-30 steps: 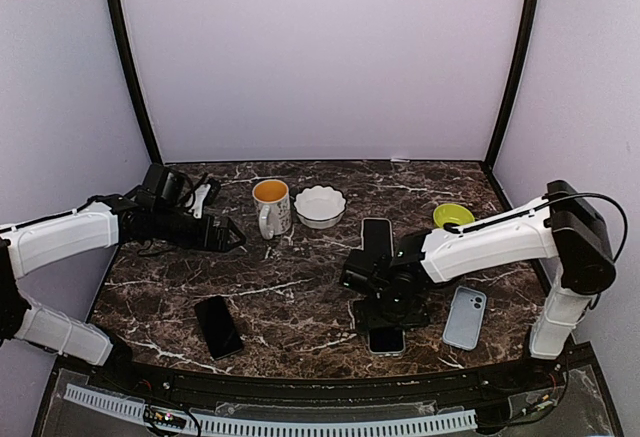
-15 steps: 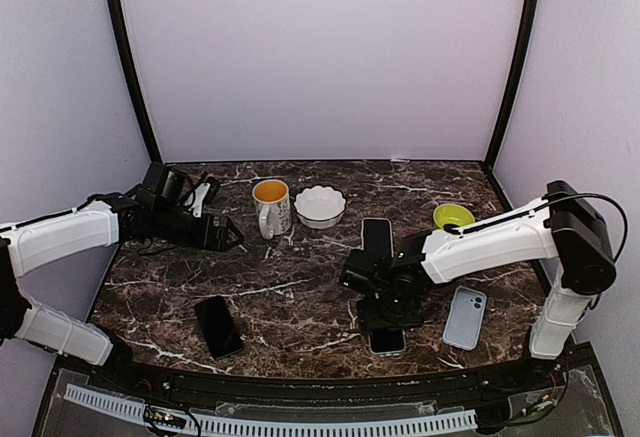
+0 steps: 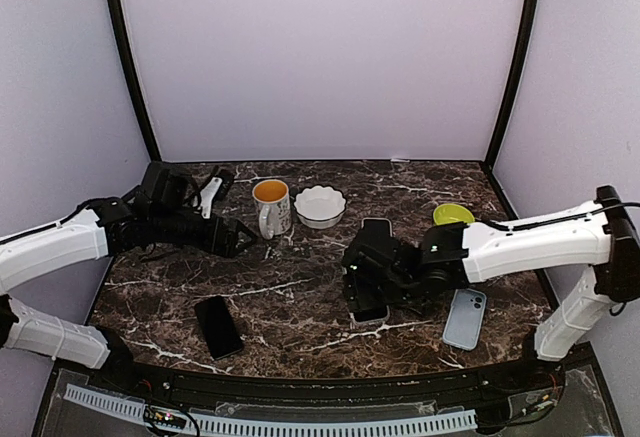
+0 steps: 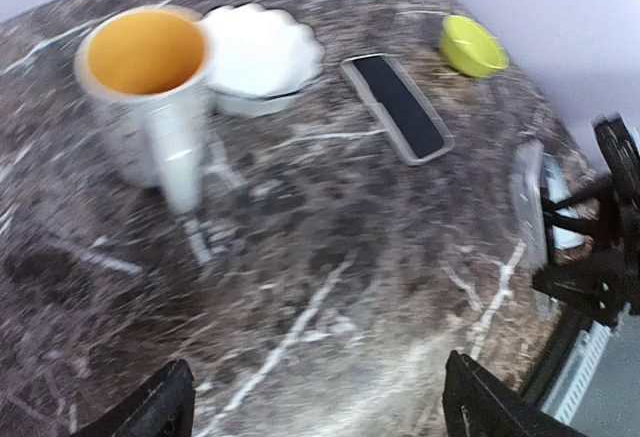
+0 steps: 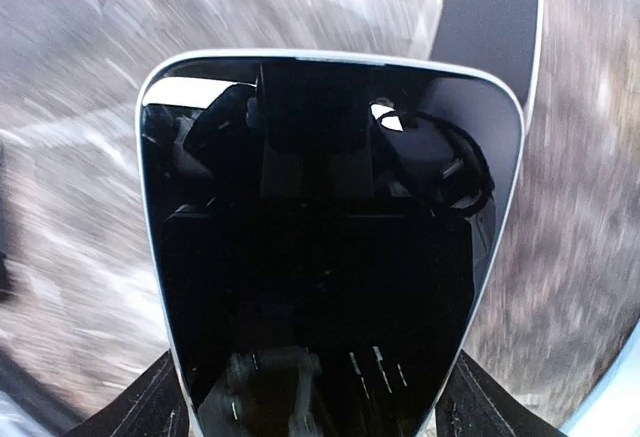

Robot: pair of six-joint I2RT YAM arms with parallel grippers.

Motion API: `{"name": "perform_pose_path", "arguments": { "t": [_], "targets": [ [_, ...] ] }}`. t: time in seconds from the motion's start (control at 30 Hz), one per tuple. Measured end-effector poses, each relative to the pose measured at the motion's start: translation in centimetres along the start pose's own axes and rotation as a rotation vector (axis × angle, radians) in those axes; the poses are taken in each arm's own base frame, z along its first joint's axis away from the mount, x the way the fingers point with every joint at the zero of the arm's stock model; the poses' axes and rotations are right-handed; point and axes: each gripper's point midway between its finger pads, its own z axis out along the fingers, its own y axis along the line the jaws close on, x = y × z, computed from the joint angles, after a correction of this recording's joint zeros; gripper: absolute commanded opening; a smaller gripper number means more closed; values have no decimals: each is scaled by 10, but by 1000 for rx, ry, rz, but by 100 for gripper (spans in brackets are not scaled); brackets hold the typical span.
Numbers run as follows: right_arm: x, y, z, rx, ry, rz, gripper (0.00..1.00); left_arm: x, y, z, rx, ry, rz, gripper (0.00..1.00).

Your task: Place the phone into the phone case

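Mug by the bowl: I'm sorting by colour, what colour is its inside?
The mug is orange-yellow inside; clearest in the left wrist view.

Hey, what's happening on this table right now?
The right gripper is clamped on a black-screened phone, holding it just on the near side of the empty phone case lying flat on the marble table. The phone is not in the case yet. The left gripper hangs open and empty near the mug.
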Motion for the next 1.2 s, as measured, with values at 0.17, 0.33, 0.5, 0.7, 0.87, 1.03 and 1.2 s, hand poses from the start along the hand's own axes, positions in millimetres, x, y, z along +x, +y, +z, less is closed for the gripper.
{"name": "perform_pose_path", "arguments": {
  "t": [0.17, 0.33, 0.5, 0.7, 0.87, 1.03, 1.2],
  "targets": [
    [-70, 25, -72, -191, -359, 1, 37, -25, -96, -16, 251, -123, 59, 95],
    [-108, 28, -114, -248, -588, -49, 36, -57, -148, -21, 386, -247, 39, 96],
    [-123, 32, -125, -223, -676, -142, 36, -90, -190, -14, 459, -346, 69, 94],
    [-127, 35, -125, -193, -706, -217, 36, -104, -209, -6, 477, -434, 129, 70],
    [-129, 37, -127, -191, -717, -249, 36, -112, -207, -3, 445, -481, 137, 48],
    [-128, 38, -127, -189, -716, -274, 36, -115, -208, -1, 450, -500, 138, 36],
    [-129, 42, -126, -193, -715, -290, 35, -113, -212, 1, 468, -493, 140, 14]
  ]
}}
